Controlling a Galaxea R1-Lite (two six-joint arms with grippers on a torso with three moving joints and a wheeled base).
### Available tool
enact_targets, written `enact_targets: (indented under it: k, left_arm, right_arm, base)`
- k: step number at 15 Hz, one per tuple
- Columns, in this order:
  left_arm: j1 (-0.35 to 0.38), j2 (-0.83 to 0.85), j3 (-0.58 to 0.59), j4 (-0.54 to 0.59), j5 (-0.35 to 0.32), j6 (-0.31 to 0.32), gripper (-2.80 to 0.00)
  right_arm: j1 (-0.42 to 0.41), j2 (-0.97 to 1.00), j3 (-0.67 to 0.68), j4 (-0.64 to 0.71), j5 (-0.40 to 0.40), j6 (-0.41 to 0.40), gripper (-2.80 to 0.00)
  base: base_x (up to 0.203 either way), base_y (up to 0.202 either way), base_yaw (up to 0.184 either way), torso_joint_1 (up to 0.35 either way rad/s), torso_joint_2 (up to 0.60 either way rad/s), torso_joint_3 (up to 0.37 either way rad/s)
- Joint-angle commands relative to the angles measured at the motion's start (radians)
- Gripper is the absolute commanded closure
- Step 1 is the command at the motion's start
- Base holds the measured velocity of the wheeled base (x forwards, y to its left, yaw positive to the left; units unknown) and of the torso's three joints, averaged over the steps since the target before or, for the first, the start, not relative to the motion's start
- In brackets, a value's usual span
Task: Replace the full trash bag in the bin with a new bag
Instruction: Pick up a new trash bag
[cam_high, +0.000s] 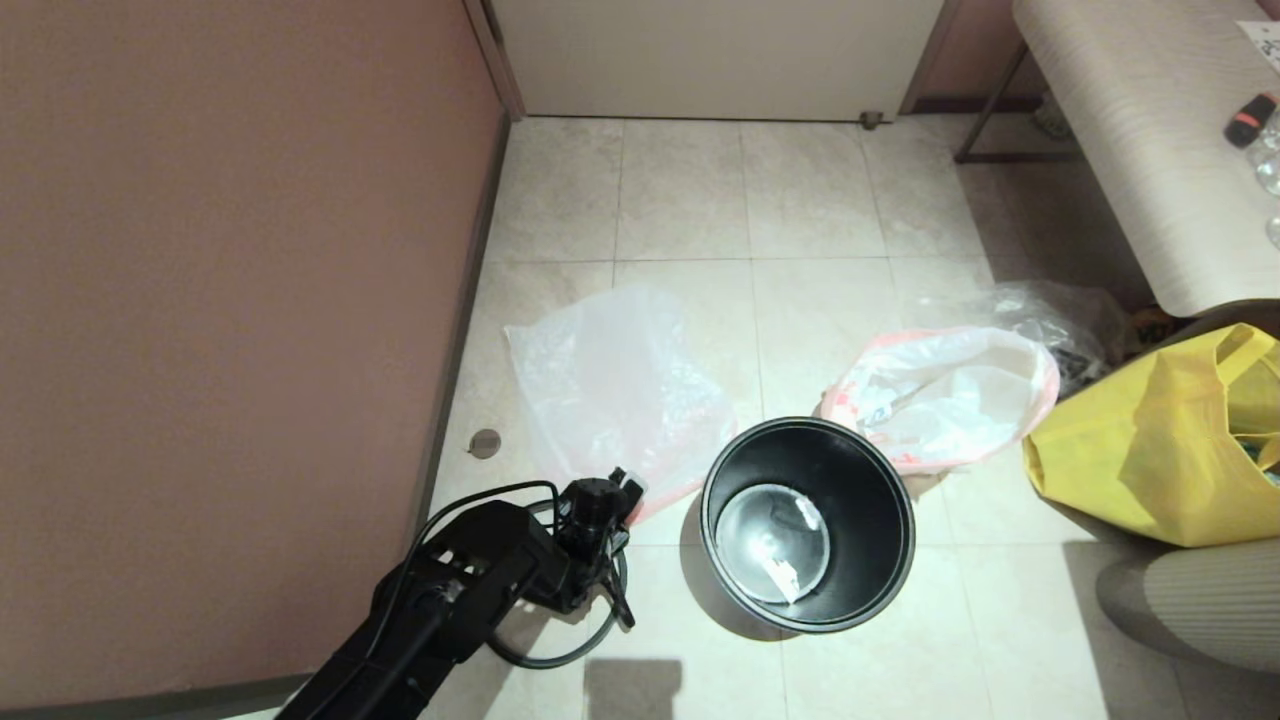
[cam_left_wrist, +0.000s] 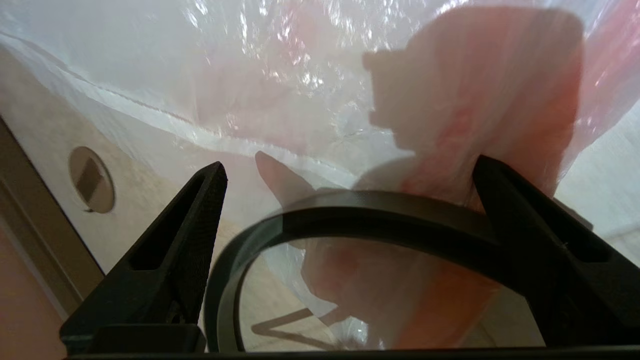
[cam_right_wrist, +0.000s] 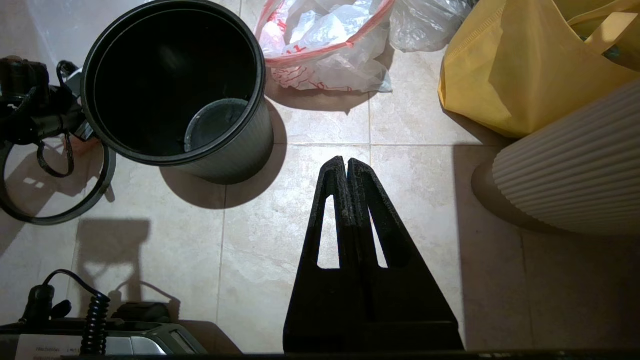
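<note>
While the right gripper rests pinched together, the left gripper gapes, the bag just beyond its fingertips.

Left gripper hovering with black fingers spread wide, translucent white bag with pink band filling the space ahead, dark grey ring arcing between the fingers, round floor drain showing beside the bag's edge on pale tile.

Glossy dark plastic bin, thin crinkly translucent plastic new bag, matt stone-look floor tiles
</note>
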Motion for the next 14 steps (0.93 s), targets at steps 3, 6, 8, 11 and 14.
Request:
enact_targets:
  k: [3,6,8,11,14]
  left_arm:
    - [0.016,0.004,-0.037,-0.003,0.010,0.006,-2.80]
    - [0.036,0.001,0.062,-0.011,0.023,0.011,-2.80]
    - [0.063,-0.002,0.109,-0.014,0.034,0.014,-2.80]
    - [0.076,-0.073,0.233,-0.064,0.055,0.022,-2.80]
    - [0.050,-0.168,0.299,-0.105,0.066,0.022,-2.80]
  right_arm:
    - [0.000,0.001,0.000,0.000,0.000,0.000,0.00]
    - [0.000,0.001,0.000,0.000,0.000,0.000,0.00]
    - [0.000,0.001,0.000,0.000,0.000,0.000,0.00]
    - [0.001,0.001,0.000,0.000,0.000,0.000,0.00]
    - [0.000,0.001,0.000,0.000,0.000,0.000,0.00]
  base:
    - [0.000,0.000,0.000,0.000,0.00,0.000]
    - [0.000,0.000,0.000,0.000,0.00,0.000]
    - [0.000,0.000,0.000,0.000,0.00,0.000]
    - [0.000,0.000,0.000,0.000,0.00,0.000]
    - [0.000,0.000,0.000,0.000,0.00,0.000]
